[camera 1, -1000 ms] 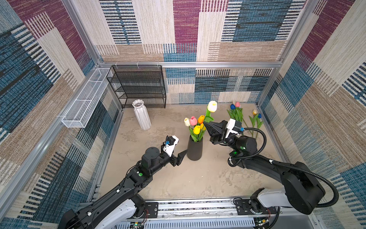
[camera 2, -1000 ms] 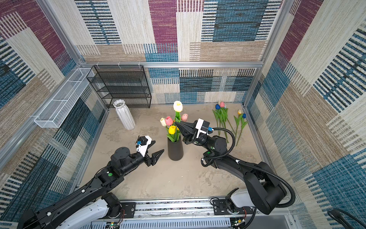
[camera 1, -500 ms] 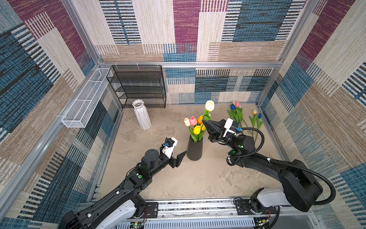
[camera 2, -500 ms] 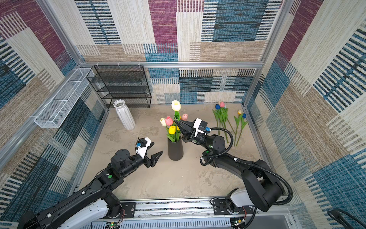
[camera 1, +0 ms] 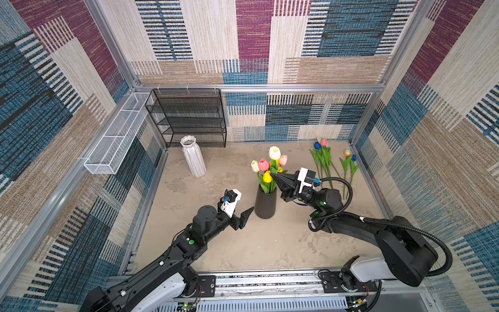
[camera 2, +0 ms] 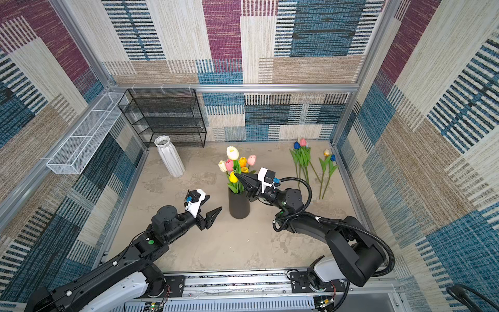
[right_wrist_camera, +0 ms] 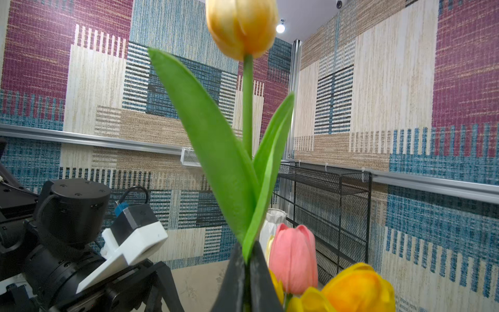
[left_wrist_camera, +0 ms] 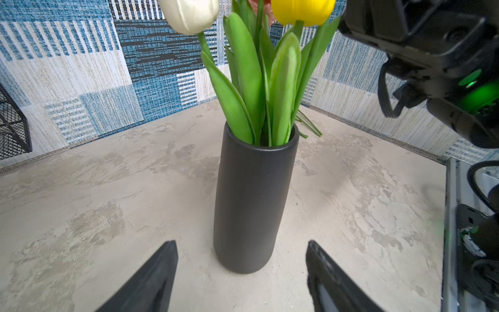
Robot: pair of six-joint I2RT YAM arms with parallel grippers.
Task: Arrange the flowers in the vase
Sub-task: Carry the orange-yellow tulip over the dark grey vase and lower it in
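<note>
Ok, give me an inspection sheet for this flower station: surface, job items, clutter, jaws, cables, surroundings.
Surface: mottled beige tabletop, no spills seen.
Job's things: black vase upright, holding tulips; loose tulips lie by the right wall.
Clutter: white ribbed vase, upright, no flowers in it.
Grippers: left gripper jaws open, short of the black vase; right gripper jaws shut on a pale tulip by its stem, amid the bouquet.
Cables: black hose loops off the right arm.
Surroundings: black wire shelf, white mesh basket, patterned walls.
</note>
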